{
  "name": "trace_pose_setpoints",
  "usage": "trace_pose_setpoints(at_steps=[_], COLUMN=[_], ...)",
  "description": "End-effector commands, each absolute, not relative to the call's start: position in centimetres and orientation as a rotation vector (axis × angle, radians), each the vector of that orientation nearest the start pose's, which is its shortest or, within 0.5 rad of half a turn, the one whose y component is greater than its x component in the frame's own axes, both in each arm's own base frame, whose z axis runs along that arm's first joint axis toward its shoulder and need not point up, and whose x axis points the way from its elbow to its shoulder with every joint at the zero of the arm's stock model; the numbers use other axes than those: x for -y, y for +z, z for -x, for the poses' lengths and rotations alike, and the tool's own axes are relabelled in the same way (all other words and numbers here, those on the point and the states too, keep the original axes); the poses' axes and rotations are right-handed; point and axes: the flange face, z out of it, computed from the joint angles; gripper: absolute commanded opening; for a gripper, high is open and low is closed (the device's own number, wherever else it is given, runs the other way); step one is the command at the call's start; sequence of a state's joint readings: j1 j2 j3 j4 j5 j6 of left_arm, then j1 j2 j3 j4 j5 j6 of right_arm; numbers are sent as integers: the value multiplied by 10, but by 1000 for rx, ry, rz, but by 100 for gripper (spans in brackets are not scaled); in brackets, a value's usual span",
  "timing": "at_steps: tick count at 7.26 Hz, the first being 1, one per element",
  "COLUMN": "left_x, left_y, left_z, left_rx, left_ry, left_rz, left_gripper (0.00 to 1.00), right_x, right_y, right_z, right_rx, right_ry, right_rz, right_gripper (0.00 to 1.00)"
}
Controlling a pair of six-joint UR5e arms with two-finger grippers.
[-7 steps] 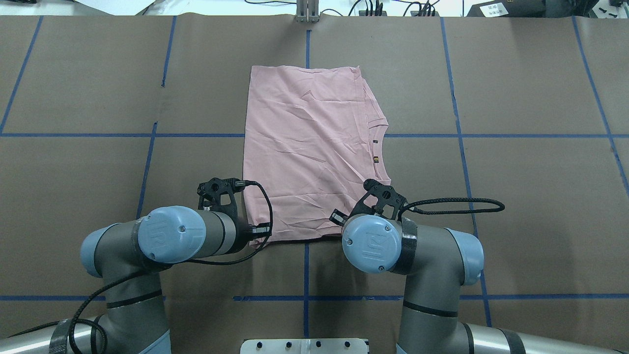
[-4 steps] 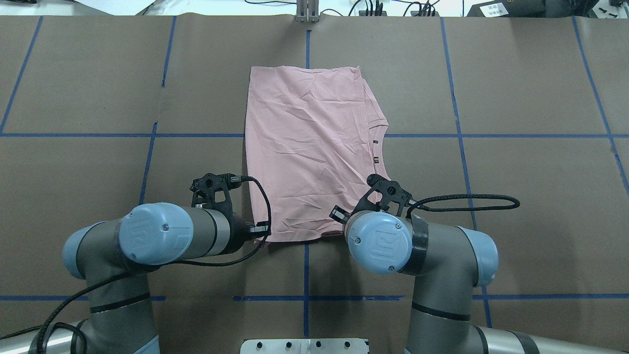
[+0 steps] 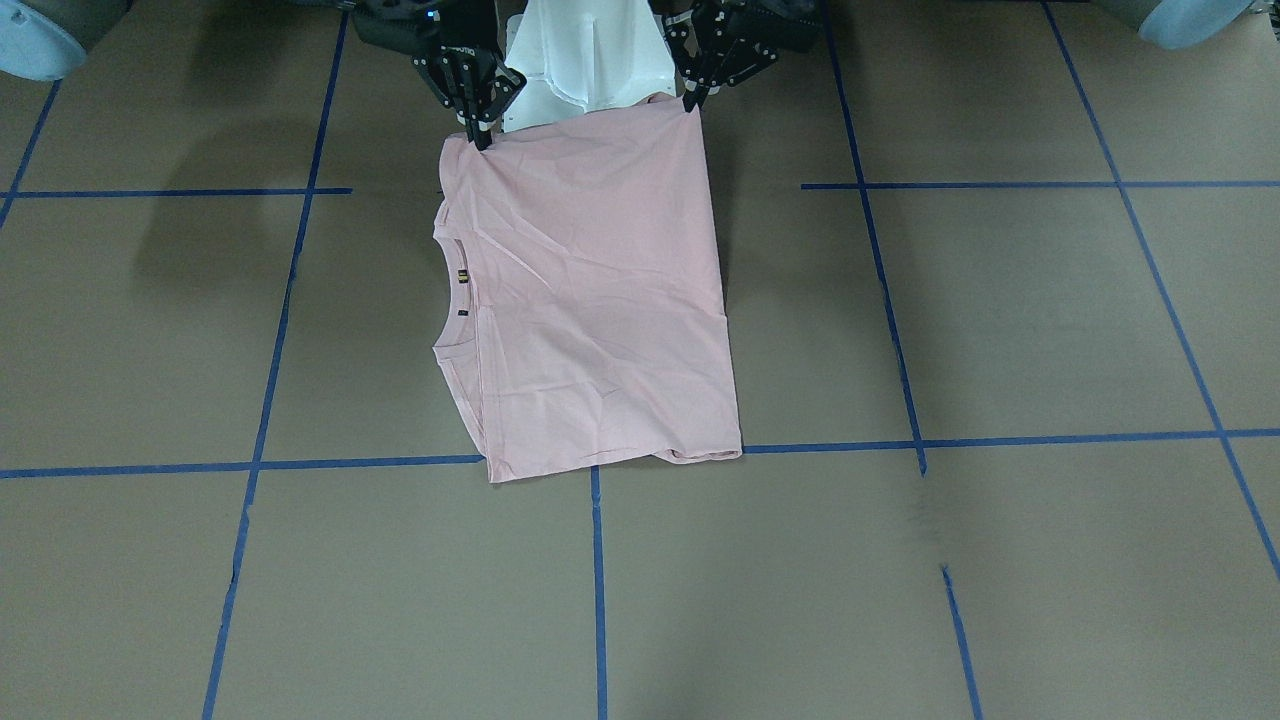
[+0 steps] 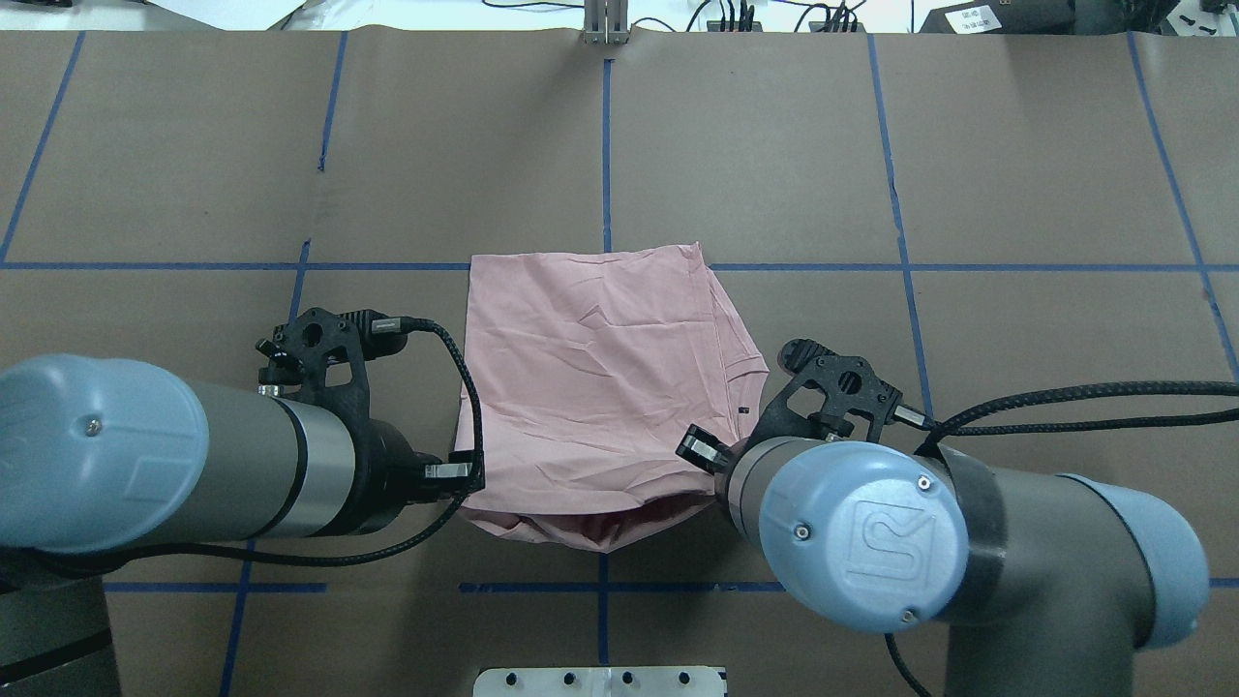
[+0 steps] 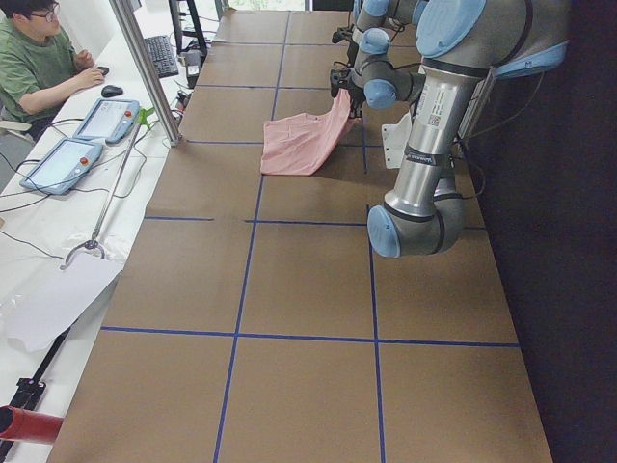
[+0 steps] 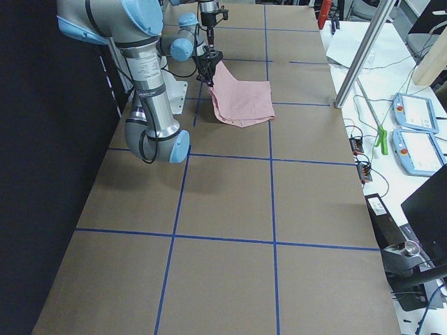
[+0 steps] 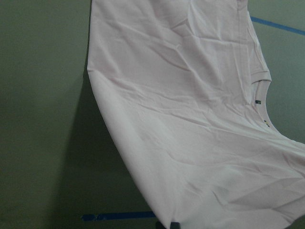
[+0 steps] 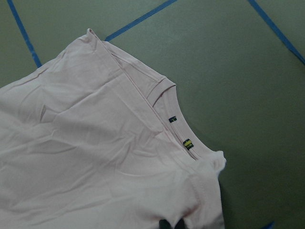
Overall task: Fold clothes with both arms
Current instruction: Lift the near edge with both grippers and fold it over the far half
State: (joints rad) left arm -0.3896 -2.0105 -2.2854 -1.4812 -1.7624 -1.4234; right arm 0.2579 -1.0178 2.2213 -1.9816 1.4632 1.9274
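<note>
between left claw [image 3: 689, 102] and right claw [image 3: 481, 138], t-shirt [image 3: 590, 300] edge now aloft

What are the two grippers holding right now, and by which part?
Both hold the pink T-shirt by its robot-side edge: the right gripper at the collar-side corner, the left gripper at the opposite corner.

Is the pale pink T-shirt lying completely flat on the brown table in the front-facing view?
No, the left gripper and right gripper pinch the robot-side corners of the pale pink T-shirt, holding that edge raised.
</note>
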Motion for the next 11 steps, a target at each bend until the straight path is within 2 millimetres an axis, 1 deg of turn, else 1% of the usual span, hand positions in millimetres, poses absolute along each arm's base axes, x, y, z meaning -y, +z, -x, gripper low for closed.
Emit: trace_pose_setpoints(at_steps=[1, 2, 3, 4, 5, 6, 7, 8, 9, 10, 11], left_x=[379, 424, 465, 494, 512, 523, 530, 534, 536, 537, 537], left_y=[165, 188, 210, 222, 234, 245, 256, 267, 275, 276, 277], left_z=[-418, -429, -441, -457, -467, -477, -483, -490, -493, -493, -492], left_rx=[-977, -962, -944, -929, -914, -906, -895, -887, -874, -869, -868], left_ry=[-160, -177, -188, -199, -207, -201, -199, -198, -198, -180, -180], left_rz=[-210, -252, -284, -294, -296, -300, -299, -296, -291, -299, -299], left_gripper=[0, 0, 0, 0, 0, 0, 0, 0, 0, 0, 9], right_x=[362, 408, 454, 485, 500, 504, 505, 506, 507, 507, 507], right_y=[153, 166, 181, 193, 202, 207, 211, 217, 218, 219, 223], right_z=[499, 521, 541, 565, 577, 579, 580, 582, 583, 583, 582], right_rx=[797, 784, 777, 784, 781, 774, 767, 754, 750, 747, 734], right_ry=[690, 699, 713, 726, 718, 716, 714, 715, 709, 692, 659], right_rz=[-138, -175, -205, -217, -228, -229, -230, -228, -230, -237, -249], right_gripper=[0, 0, 0, 0, 0, 0, 0, 0, 0, 0, 36])
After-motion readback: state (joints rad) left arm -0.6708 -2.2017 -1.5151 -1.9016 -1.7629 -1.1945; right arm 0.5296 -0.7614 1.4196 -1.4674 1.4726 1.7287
